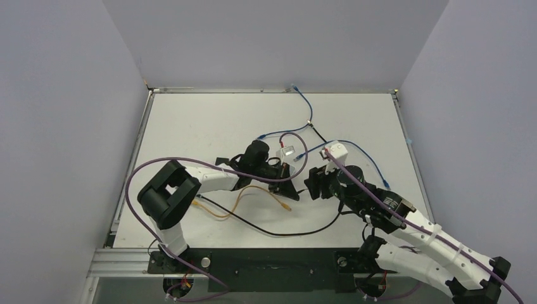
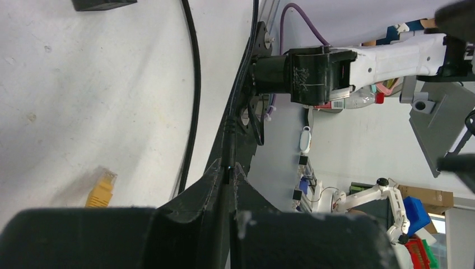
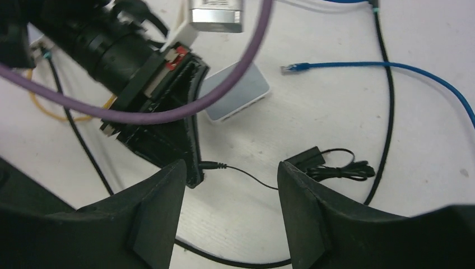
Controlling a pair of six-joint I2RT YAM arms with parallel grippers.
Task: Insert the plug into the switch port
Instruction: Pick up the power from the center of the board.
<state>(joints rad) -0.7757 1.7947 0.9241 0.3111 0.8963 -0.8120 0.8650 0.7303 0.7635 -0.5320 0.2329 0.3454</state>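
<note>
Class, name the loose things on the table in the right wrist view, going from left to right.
yellow cable → white switch box → blue cable's plug → bundled black wire

Robotics lab: white table (image 1: pixel 253 120) boxed by plain panels (image 1: pixel 63 126); another robot arm (image 2: pixel 367 195), storage bins (image 2: pixel 417 216) beyond.

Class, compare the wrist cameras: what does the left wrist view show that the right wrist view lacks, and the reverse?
Only left wrist: a yellow plug lying on the table. Only right wrist: the white switch box, a blue cable's plug, and the open right gripper. Both: the left gripper shut on the black plug.
</note>
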